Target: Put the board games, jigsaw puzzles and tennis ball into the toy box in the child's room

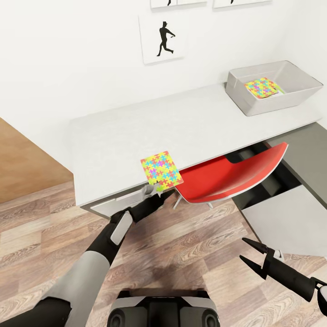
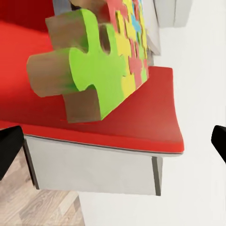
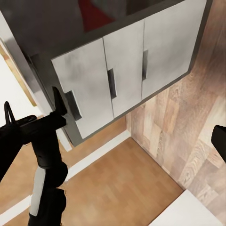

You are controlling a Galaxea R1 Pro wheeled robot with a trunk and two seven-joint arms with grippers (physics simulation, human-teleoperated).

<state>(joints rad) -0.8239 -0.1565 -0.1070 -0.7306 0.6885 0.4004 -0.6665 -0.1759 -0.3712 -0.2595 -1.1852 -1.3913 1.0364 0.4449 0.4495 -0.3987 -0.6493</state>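
One jigsaw puzzle (image 1: 161,169), a thin multicolour board, sits at the front edge of the pale grey table (image 1: 136,131) and juts out over it. My left gripper (image 1: 154,188) is just below that overhanging edge. In the left wrist view the puzzle (image 2: 101,61) is close ahead and the fingertips (image 2: 9,150) stand wide apart, open, with nothing between them. A second jigsaw puzzle (image 1: 262,87) lies inside the light grey toy box (image 1: 243,97) at the table's far right. My right gripper (image 1: 251,253) hangs open over the floor, low on the right.
A red chair (image 1: 227,175) is tucked under the table right beside the left gripper. White drawers (image 3: 113,84) and the dark grey corner section (image 1: 309,154) are on the right. Wood plank floor lies open in front of the table.
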